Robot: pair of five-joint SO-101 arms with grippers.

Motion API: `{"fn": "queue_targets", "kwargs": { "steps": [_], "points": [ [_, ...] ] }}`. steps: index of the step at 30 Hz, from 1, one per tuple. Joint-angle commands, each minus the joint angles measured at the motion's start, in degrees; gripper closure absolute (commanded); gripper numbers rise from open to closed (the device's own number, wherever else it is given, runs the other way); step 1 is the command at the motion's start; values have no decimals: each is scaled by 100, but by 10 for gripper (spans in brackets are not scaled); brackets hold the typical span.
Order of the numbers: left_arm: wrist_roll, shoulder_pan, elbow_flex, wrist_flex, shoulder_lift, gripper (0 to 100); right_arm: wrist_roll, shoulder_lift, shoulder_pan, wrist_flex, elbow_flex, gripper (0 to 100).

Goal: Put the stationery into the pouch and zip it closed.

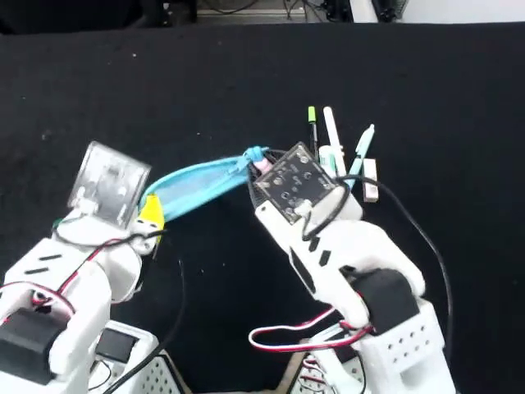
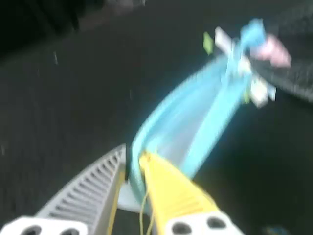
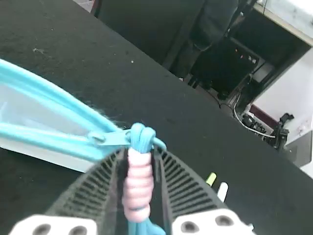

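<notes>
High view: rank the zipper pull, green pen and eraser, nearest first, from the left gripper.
From the left gripper:
1. The zipper pull, at the far end of the pouch.
2. The green pen, behind the right gripper.
3. The eraser, rightmost on the table.

Turquoise, pink and yellow on my black desk

The pouch (image 1: 197, 185) has turquoise edging around clear, pale sides; its zip pull (image 3: 138, 183) is a turquoise cord through a ribbed pink bead. My left gripper (image 2: 134, 156) has one yellow jaw and one ridged white one; my right gripper (image 3: 139, 154) is ridged black. The pens (image 1: 332, 135) show green, white and pale teal; the desk (image 1: 98, 82) is plain black.
</notes>
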Motion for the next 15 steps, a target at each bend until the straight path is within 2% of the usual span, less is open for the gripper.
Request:
{"fn": "queue_targets", "kwargs": {
  "steps": [1, 7, 11, 15],
  "points": [
    [-44, -4, 725, -545, 88, 967, 35, 92, 448, 97, 171, 988],
    [18, -13, 831, -844, 88, 937, 35, 92, 818, 97, 347, 988],
    [404, -286, 585, -492, 88, 824, 35, 92, 782, 97, 356, 988],
    [334, -699, 453, -308, 88, 827, 35, 92, 782, 88, 356, 988]
  ]
}}
